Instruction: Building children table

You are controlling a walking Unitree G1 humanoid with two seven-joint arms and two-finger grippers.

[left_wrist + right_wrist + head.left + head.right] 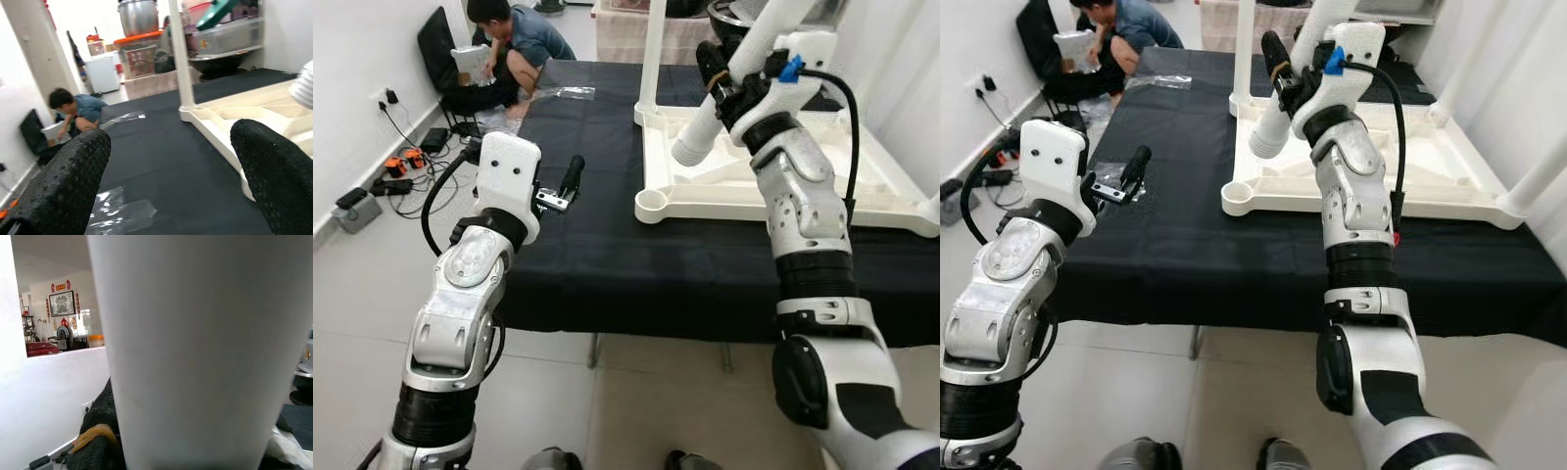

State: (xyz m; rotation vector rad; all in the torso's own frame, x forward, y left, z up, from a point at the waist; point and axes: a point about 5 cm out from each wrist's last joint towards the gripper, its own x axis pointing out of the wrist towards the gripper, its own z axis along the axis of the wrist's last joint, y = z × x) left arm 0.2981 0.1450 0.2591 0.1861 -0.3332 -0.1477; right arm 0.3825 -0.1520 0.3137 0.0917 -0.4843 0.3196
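Table top [862, 186], white and turned underside up, lies on the black cloth [607, 255] so its corner sockets face upward for the legs. Three legs already stand upright in their corners. The right gripper [729, 83] is clamped around another white leg [724, 108], held slanted with its ribbed end just beyond the fingertips and above the near corner socket [651, 204], probably so it can be lowered in and seated; how firmly the fingers bear on it is hard to judge. The left gripper [166, 161] hovers over the cloth with its fingers [68, 181] well apart and nothing between them. A person [514, 44] crouches beyond the table.
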